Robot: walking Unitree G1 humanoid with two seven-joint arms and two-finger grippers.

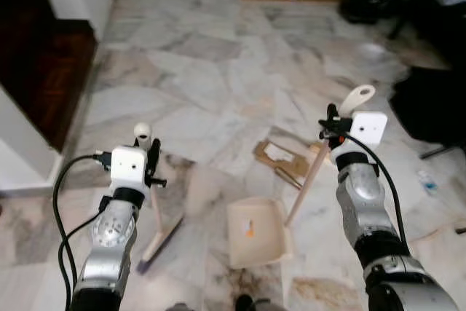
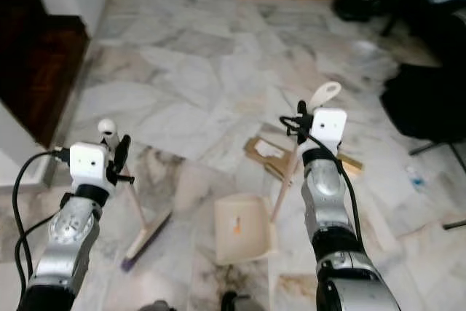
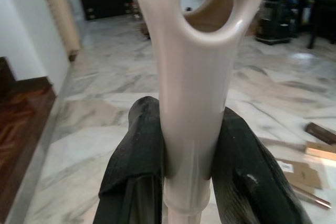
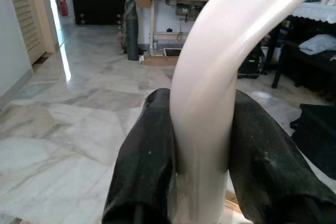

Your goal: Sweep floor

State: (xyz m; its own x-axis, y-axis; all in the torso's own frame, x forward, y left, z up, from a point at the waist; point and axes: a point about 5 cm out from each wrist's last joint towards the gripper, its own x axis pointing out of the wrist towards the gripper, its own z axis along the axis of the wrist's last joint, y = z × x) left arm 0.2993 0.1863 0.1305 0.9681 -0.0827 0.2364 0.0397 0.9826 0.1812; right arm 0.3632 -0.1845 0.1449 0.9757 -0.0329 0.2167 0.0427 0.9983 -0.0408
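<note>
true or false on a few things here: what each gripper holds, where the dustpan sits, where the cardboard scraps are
1. The left gripper is shut on the broom handle. True.
2. The right gripper is open and holds nothing. False: it is shut on the dustpan handle.
3. The dustpan rests on the marble floor between the two arms. True.
4. The cardboard scraps lie inside the dustpan. False: they lie on the floor beyond it.
5. The broom head is lifted above the dustpan. False: it is down at the floor, to the dustpan's left.
</note>
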